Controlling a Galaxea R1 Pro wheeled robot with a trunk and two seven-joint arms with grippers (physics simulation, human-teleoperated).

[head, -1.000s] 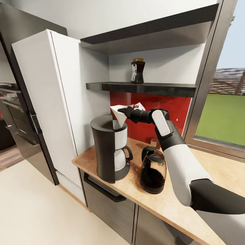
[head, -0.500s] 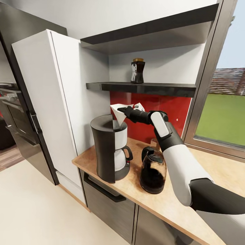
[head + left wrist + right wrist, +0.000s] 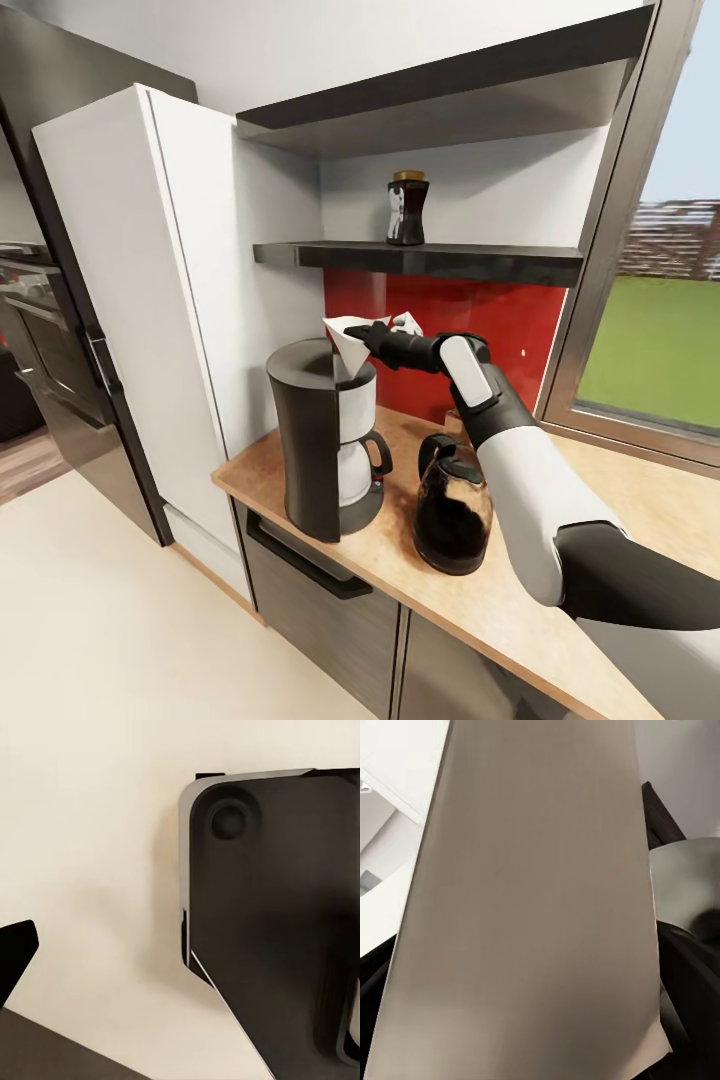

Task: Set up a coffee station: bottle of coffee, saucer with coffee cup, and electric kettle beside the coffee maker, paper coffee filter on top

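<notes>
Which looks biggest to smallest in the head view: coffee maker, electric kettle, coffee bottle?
1. coffee maker
2. electric kettle
3. coffee bottle, though it sits farther back on the shelf, so distance shrinks it.

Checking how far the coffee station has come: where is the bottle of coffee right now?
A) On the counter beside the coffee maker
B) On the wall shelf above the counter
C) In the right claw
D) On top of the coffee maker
B: the bottle of coffee stands on the shelf, above the coffee maker, while the right claw holds the paper filter.
</notes>
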